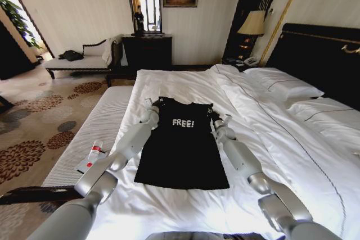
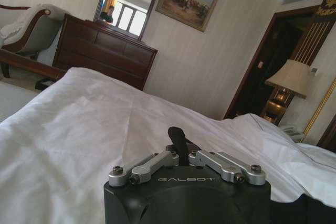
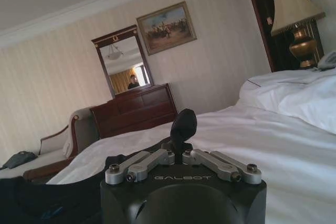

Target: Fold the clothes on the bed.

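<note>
Both arms reach out from the near edge over the bed (image 1: pixel 185 88), and between them the black top (image 1: pixel 181 150) lies flat and unfolded, so folding seems barely begun. At its shoulders, the left gripper (image 1: pixel 151 105) and right gripper (image 1: pixel 216 117) each sit pinched on a strap, fabric showing between the closed fingers.
</note>
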{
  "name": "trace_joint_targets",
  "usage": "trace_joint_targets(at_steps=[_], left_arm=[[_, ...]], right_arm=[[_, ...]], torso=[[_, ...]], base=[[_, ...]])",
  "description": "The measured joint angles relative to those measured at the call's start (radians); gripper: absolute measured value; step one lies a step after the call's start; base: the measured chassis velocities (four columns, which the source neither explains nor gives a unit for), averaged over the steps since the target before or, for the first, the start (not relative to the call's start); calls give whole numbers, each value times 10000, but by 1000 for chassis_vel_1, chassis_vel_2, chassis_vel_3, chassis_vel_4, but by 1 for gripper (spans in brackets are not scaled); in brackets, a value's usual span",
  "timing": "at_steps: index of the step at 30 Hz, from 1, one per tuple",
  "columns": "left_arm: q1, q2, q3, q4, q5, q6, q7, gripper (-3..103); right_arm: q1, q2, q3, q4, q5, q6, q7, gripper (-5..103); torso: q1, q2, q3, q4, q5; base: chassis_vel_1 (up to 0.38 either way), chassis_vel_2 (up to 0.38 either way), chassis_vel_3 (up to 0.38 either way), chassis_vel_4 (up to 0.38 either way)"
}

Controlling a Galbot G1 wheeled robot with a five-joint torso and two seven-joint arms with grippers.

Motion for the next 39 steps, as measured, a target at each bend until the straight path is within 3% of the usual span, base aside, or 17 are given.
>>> trace_joint_targets(at_steps=[3,9,11,22,27,39], left_arm=[[826,542,-107,-1133,12,-56,-65,2],[1726,920,-324,-2317,90,-134,-256,2],[2362,1237,-459,-3295,84,-145,-459,2],[4443,2788,-1162,-5657,-32,-135,-719,2],[5195,2907,-1282,-6348,161,-154,-850,2],[7242,2903,-1937,-7452,922,-251,-1002,2]], right_arm=[[-620,-445,126,1281,-144,-105,67,1],[-1502,-855,267,2417,-621,-99,179,1],[-2332,-1065,415,3032,-962,-43,270,1],[-4672,-1510,1141,5115,-1471,-23,665,1],[-5721,-1608,1603,6009,-1752,6,688,1],[-7628,-1361,2384,6742,-2345,337,495,1]], torso=[[-1,1,-1,-4,-1],[-3,0,-2,-7,1],[-2,1,-2,-10,2],[0,1,-1,-1,1],[-1,1,-2,-11,3],[-1,0,-1,-3,3]], base=[[0,0,0,0],[0,0,0,0],[0,0,0,0],[0,0,0,0],[0,0,0,0],[0,0,0,0]])
